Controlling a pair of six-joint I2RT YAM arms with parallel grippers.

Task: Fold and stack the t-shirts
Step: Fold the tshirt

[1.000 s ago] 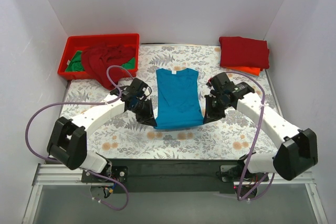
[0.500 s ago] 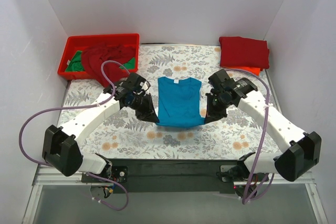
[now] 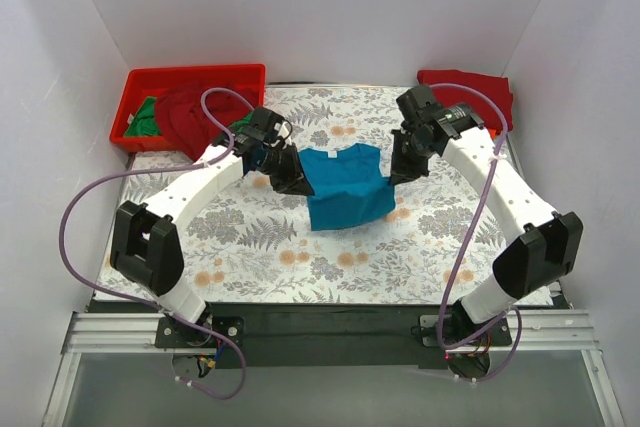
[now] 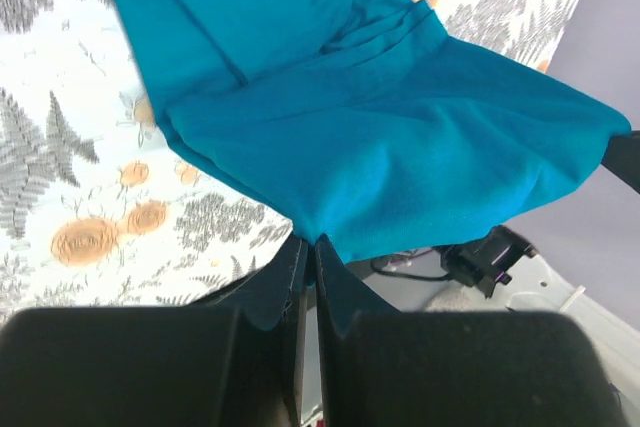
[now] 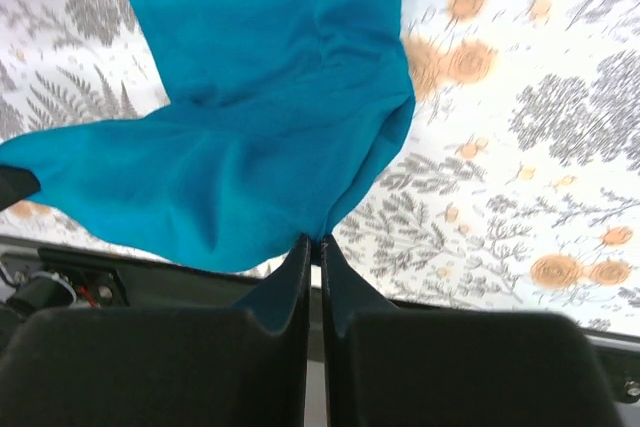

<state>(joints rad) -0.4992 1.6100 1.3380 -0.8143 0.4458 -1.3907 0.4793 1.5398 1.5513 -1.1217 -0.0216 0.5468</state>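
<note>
As the left gripper (image 4: 308, 245) and right gripper (image 5: 313, 240) each clench 1 edge, the teal t-shirt (image 3: 345, 192) drapes between them.

I see the t-shirt (image 3: 345, 187) in plain teal blue with no print, the same flat colour in both wrist views. The tablecloth (image 3: 250, 247) under it is white, patterned with grey fern fronds and small orange flowers. At far left the bin (image 3: 195, 71) is bright red. The crumpled garment (image 3: 195, 112) in it is a darker red, with a green cloth (image 3: 146, 119) beside it. The folded shirt (image 3: 498, 97) at far right is deep red. My left arm (image 3: 200, 185) and right arm (image 3: 500, 182) are white with black joints, trailing purple cables (image 3: 75, 217). The left gripper (image 3: 297, 184) and right gripper (image 3: 398, 171) are black. The walls (image 3: 320, 7) are plain white.
</note>
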